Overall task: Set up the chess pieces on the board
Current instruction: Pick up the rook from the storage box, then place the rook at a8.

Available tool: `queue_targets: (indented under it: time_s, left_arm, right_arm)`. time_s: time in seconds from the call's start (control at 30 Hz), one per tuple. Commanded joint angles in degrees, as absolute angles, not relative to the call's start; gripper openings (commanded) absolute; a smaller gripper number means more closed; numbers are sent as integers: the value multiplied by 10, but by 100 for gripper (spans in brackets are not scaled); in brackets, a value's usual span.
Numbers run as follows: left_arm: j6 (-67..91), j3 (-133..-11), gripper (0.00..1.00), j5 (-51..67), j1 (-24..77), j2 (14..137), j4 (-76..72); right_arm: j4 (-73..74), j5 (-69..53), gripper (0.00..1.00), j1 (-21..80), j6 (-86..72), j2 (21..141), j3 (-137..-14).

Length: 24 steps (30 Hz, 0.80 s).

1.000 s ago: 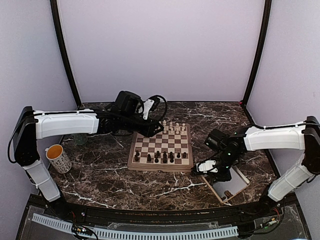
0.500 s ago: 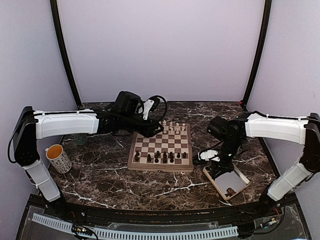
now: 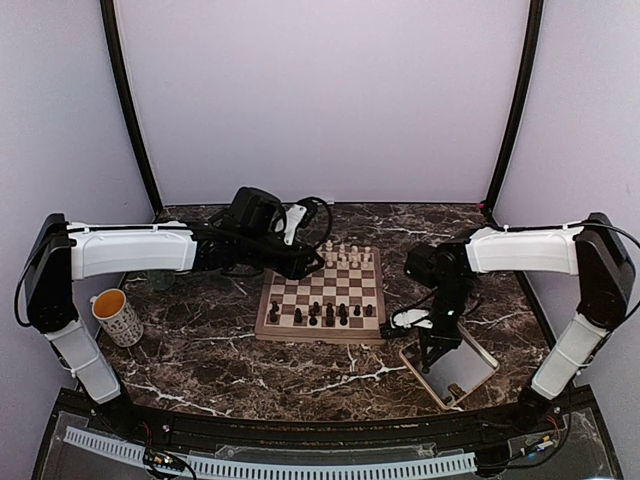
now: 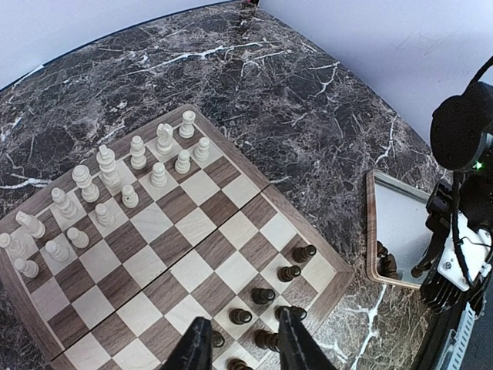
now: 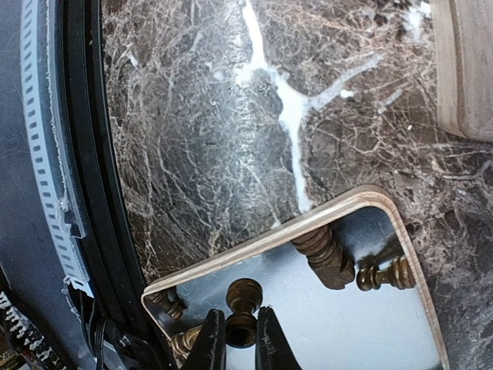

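Note:
The board (image 3: 320,337) lies mid-table, with dark chess pieces (image 3: 329,313) along its near rows and pale ones at the far side. My left gripper (image 3: 318,262) hovers over the board; in the left wrist view it (image 4: 240,347) stands open above the dark chess pieces (image 4: 263,295), holding nothing. My right gripper (image 5: 240,339) is shut on a dark pawn (image 5: 245,301) over the beige tray (image 5: 262,243). More dark pieces (image 5: 325,254) lie in that tray. From above, the right gripper (image 3: 432,360) points down at the tray (image 3: 462,365).
A patterned mug (image 3: 118,318) stands at the left, near the left arm's base. The tray (image 4: 400,231) sits just right of the board's near corner, close to the table's front edge. Pale chessmen (image 4: 108,166) fill the board's far rows.
The right arm has risen a little, and its gripper now hangs over the tray's left part. The left arm has stayed still.

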State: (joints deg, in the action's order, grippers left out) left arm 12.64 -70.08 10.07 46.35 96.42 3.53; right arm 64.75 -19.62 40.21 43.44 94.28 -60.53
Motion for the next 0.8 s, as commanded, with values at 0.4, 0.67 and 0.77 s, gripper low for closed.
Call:
queue_targets:
  time_s: [0.4,0.67,0.77]
  left_arm:
    - [137,-643,33,-32,461,869,48]
    - [143,-625,33,-69,460,846,49]
    - [144,-622,33,-69,460,845,49]
  right_arm:
    - [494,-135,5,409,336,971,-779]
    - [450,-100,5,446,342,1012,-778]
    - [438,-90,5,456,345,1020,-769]
